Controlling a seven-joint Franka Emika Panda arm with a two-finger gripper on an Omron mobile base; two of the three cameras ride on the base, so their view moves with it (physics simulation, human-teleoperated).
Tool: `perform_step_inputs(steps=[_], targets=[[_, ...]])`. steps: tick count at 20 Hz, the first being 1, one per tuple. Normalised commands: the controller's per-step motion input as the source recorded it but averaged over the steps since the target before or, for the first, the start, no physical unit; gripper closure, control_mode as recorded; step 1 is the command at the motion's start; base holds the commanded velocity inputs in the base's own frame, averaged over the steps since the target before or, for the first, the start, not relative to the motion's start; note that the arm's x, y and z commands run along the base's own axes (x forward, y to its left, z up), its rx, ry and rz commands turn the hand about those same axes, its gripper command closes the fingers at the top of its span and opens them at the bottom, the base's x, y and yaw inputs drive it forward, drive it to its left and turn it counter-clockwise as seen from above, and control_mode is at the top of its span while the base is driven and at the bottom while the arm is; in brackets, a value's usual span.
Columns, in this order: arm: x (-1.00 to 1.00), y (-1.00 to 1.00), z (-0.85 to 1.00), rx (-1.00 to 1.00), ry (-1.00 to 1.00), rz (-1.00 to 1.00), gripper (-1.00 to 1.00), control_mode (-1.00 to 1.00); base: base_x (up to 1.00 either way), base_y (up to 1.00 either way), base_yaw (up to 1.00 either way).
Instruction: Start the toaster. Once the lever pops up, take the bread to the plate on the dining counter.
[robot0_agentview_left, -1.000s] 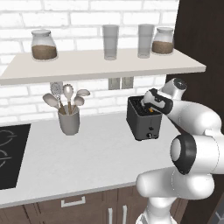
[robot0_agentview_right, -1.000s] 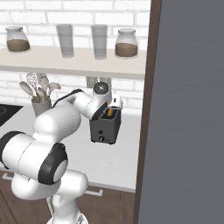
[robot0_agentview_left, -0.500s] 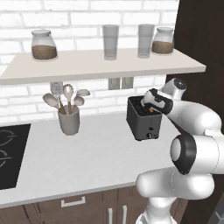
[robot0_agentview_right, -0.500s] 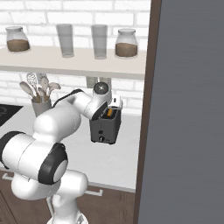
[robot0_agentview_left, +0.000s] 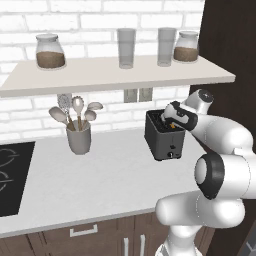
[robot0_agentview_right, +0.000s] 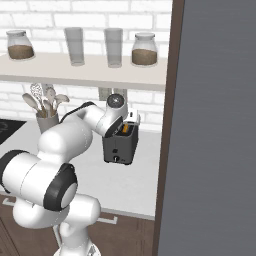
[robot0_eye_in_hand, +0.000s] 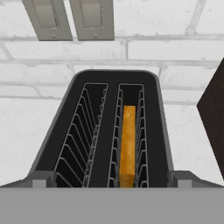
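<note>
The dark toaster (robot0_agentview_left: 162, 141) (robot0_agentview_right: 119, 148) stands on the pale worktop near the brick wall. My gripper (robot0_agentview_left: 168, 118) (robot0_agentview_right: 127, 124) hovers just above its top, open, with nothing between the fingers. In the hand view I look straight down into the two slots of the toaster (robot0_eye_in_hand: 116, 77); the bread (robot0_eye_in_hand: 127, 144) sits low in the right-hand slot, and the left slot holds nothing. My gripper (robot0_eye_in_hand: 113, 181) has its tips spread wide, one near each front corner of the toaster. A sliver of the bread (robot0_agentview_right: 125, 129) shows orange under the hand. The plate and the dining counter are out of view.
A grey utensil cup (robot0_agentview_left: 79, 138) (robot0_agentview_right: 47, 120) stands left of the toaster, a black hob (robot0_agentview_left: 12, 175) further left. The shelf (robot0_agentview_left: 115, 75) overhead carries jars and glasses. A tall dark cabinet (robot0_agentview_left: 230, 50) (robot0_agentview_right: 215, 125) closes the right side. Wall outlets (robot0_eye_in_hand: 70, 17) sit behind the toaster.
</note>
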Motion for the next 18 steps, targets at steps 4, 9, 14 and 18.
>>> perform_step_inputs(steps=[4, 9, 14, 18], targets=[[0.00, 0.00, 0.00, 0.00, 0.00, 0.00, -1.00, -1.00, 0.00, 0.00, 0.00], [0.00, 0.00, 0.00, 0.00, 0.00, 0.00, -1.00, -1.00, 0.00, 0.00, 0.00], [0.00, 0.00, 0.00, 0.00, 0.00, 0.00, -1.00, -1.00, 0.00, 0.00, 0.00], [0.00, 0.00, 0.00, 0.00, 0.00, 0.00, -1.00, -1.00, 0.00, 0.00, 0.00]])
